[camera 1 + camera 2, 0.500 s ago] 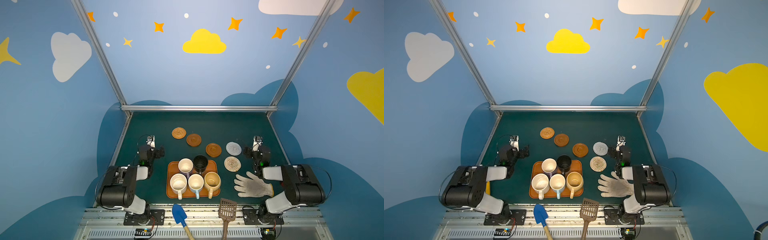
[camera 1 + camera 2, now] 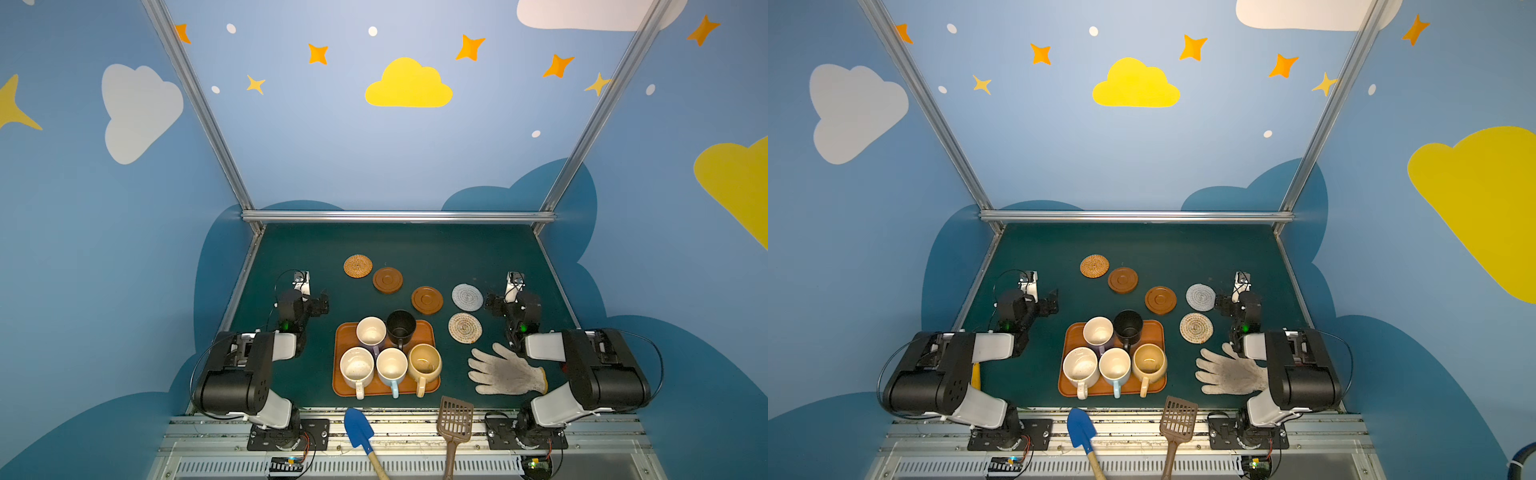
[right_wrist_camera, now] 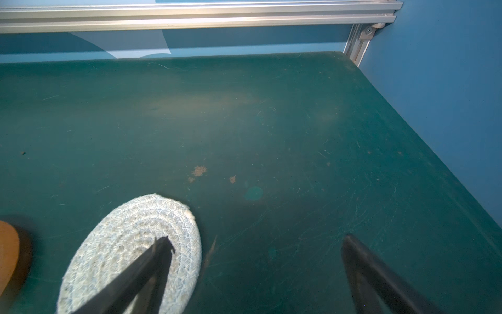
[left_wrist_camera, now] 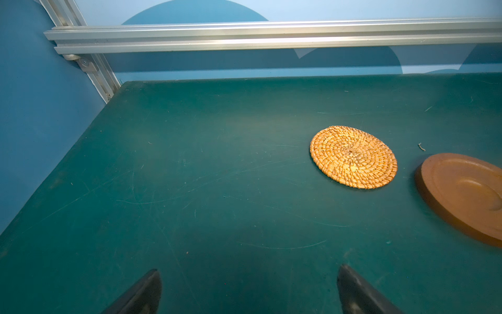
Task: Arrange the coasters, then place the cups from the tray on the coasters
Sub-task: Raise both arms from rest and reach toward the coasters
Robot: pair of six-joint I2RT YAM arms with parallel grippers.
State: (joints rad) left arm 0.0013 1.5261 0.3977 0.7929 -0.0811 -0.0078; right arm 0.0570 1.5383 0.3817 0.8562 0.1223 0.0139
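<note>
Left claw [image 4: 248, 270]: mine, wide, empty, at ten o'clock of tray [image 2: 338, 353].
Right claw [image 3: 257, 239]: wide, empty, one finger over grey coaster [image 3: 116, 239]; placed to shift it, I judge.

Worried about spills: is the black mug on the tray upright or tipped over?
Upright. The black mug stands on the tray, its round mouth facing up.

A: Orange woven coaster [image 2: 358, 266], brown ringed coasters [image 2: 387, 280], grey-white rope coaster [image 2: 467, 297], beige rope coaster [image 2: 465, 328].
B: Orange-brown tray [image 2: 343, 336]; lilac cup [image 2: 371, 332], black cup [image 2: 401, 324], speckled cream cup [image 2: 356, 365], pale blue cup [image 2: 391, 365], tan cup [image 2: 424, 362]; dark green surface [image 2: 415, 249].
</note>
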